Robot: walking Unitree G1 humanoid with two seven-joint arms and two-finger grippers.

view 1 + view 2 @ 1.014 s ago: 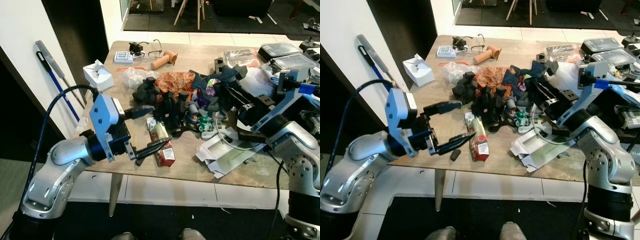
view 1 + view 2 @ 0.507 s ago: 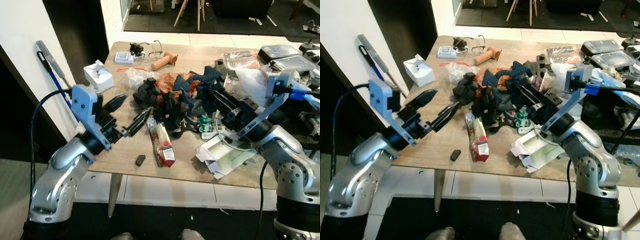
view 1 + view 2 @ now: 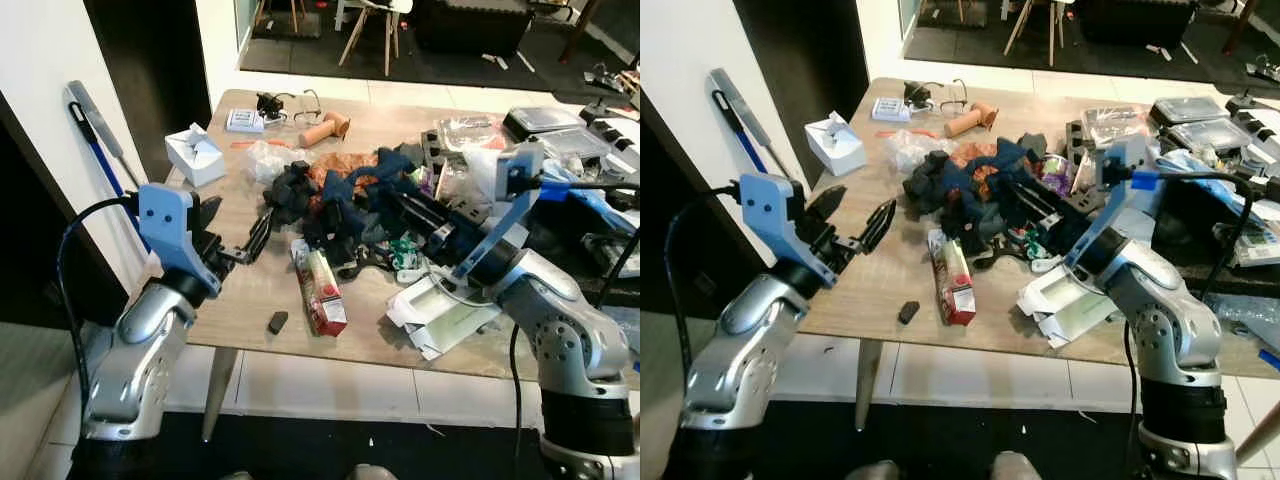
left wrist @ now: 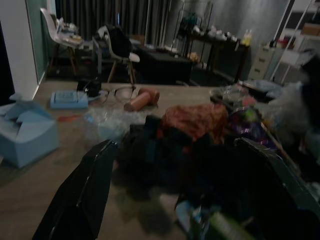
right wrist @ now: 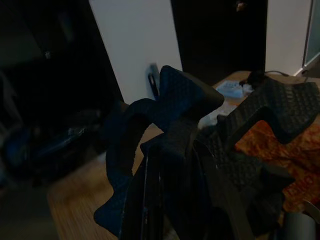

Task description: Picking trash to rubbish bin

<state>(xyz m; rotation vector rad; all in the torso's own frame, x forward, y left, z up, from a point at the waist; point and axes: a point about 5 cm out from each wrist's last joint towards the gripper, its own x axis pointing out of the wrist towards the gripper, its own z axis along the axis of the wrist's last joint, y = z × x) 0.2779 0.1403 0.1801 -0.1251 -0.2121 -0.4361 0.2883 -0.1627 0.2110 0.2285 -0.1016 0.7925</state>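
We find the left tool point(image 3: 852, 228) raised above the left edge of the desk point(image 3: 880, 290), its two black fingers point(image 4: 82, 200) spread wide and holding nothing. It points toward the heap of dark foam pieces point(image 3: 335, 205) at the middle of the desk. The right tool point(image 3: 395, 208) reaches into that heap from the right side; in the right wrist view its fingers are closed narrow on a dark blue foam piece point(image 5: 165, 145) with a notched outline, lifted just above an orange crumpled wrapper point(image 5: 270, 150).

A red and white drink carton point(image 3: 320, 290) lies on its side near the front edge, just in front of the heap. A small black block point(image 3: 278, 321) lies apart from the carton, nearer the front edge. Flattened white cardboard packaging point(image 3: 440, 310) rests at the front edge under the right arm.

At the left edge stands a white tissue box point(image 3: 195, 155). Toward the far edge we note a pair of spectacles point(image 3: 308, 100), a small blue and white box point(image 3: 244, 120) and a tan cylindrical object point(image 3: 322, 127). Clear plastic containers point(image 3: 545, 122) sit at the far right corner. A blue-handled tool point(image 3: 100, 150) leans against the white wall point(image 3: 50, 120) beside the desk.
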